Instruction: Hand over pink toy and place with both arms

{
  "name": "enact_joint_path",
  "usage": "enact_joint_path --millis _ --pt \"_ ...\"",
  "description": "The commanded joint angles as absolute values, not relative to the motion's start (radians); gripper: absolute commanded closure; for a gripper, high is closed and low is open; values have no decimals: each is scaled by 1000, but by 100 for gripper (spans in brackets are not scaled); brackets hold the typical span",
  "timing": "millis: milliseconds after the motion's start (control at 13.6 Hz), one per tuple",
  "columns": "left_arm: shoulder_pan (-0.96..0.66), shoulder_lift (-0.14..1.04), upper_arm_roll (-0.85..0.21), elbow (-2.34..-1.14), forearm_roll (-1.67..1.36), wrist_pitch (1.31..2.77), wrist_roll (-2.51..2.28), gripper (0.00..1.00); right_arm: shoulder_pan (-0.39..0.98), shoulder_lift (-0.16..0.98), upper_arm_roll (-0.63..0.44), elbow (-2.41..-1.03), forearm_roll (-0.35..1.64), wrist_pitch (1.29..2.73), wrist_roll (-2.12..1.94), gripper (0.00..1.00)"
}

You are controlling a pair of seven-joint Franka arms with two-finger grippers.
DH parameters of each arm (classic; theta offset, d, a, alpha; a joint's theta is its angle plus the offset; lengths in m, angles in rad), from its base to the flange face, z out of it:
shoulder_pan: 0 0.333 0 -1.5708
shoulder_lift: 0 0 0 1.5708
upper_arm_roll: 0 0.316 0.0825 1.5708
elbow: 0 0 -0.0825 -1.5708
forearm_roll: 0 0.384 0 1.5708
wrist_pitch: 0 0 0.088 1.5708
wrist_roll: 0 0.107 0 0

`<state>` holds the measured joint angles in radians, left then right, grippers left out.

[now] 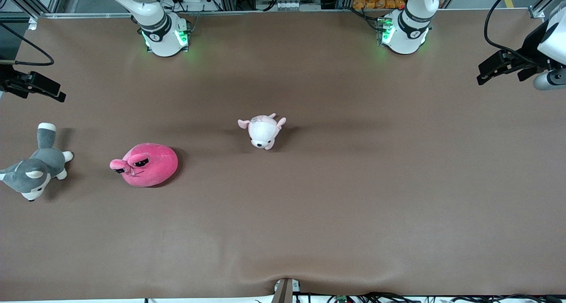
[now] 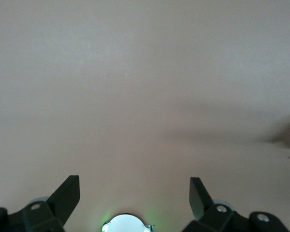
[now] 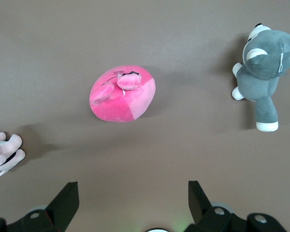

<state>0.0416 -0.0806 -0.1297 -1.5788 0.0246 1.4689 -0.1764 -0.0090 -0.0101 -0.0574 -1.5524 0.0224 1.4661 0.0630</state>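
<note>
Three toys: all lie on the brown table (image 1: 353, 205), none held.
Pink toy: a round, bright pink toy (image 1: 146, 164) with drooping eyes lies toward the right arm's end of the table, about midway between the robots' edge and the camera's edge.
Pale toy: a small whitish-pink pup (image 1: 263, 131) lies near the table's middle, well apart from the pink toy.
Grey toy: a grey husky (image 1: 34, 168) lies at the edge on the right arm's end, partly cut off by the front view.
Right gripper: the right gripper (image 3: 130, 203) hangs over the edge at its own end, fingers apart, nothing between them; its wrist view looks down on the pink toy, the husky and part of the pup.
Left gripper: the left gripper (image 2: 134, 198) hangs over the edge at its end of the table, fingers apart, holding nothing; its wrist view shows bare table.
Stage: both arms wait clear of the toys (this fits a job yet to start, or one ended with the toy set down).
Risk, wrong toy: two toys are pinkish, so a grasp could land on the pup.
Risk, grip: the pink toy is rounded and soft, so fingers may slip off or pinch only fabric.
Risk, handover: a shallow hold could let the toy drop between the arms.
Containers: none in view, and no marked place for the toy.
</note>
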Motion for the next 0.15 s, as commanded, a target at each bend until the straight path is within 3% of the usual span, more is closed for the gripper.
enact_joint_path --millis 0,73 --pt "43 -69 -133 -1552 51 1448 -155 0 -11 -26 -54 -1552 17 1465 78 0" --pt "43 -69 -135 -1552 51 1448 -155 0 -12 -26 -54 -1551 17 1465 78 0"
